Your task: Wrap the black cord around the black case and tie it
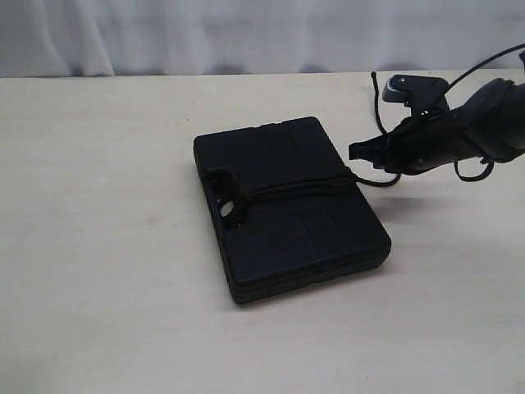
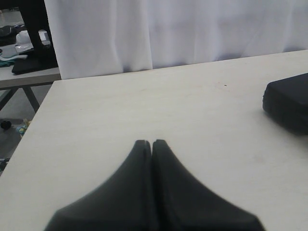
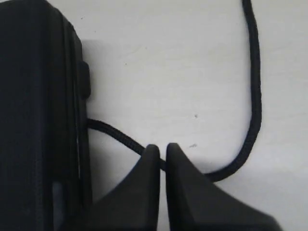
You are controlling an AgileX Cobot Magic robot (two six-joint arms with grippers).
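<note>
- Left end effector [image 2: 152,143]: jaws pressed together and holding nothing. It hovers over bare table [image 2: 120,106], well left of the case, and is out of the exterior view.
- Case [image 1: 287,205]: a flat black box lying mid-table, with its handle [image 1: 223,190] on the left side.
- Cord [image 1: 299,188]: one band crosses the lid from the handle on the left to the right edge, then drops off the case. A bunched bit sits at the handle, and I cannot tell whether it is a knot. Right of the case, the cord lies on the table, curves round and runs off toward the far side.
- Right end effector [image 3: 162,153]: low over the table, just beside the case's right edge. Its jaws are closed but empty, with the cord passing beneath the tips close to where the cord leaves the case.
- Step in hand, as I judge it: going for the cord, to draw the wrap snug before tying.
  - Pull rightward and level with the table, gently, so the case does not slide.
  - Pull in line with the band, so it does not creep toward a corner of the lid.
  - Gripping close to the case gives good control of the tension.
  - The idle left end effector could come over to pin the case or steady the handle end.
  - The slack on the right needs room to feed into the tie.
- Writing: no brand, label or lettering can be read on the case, the cord or the arm.
</note>
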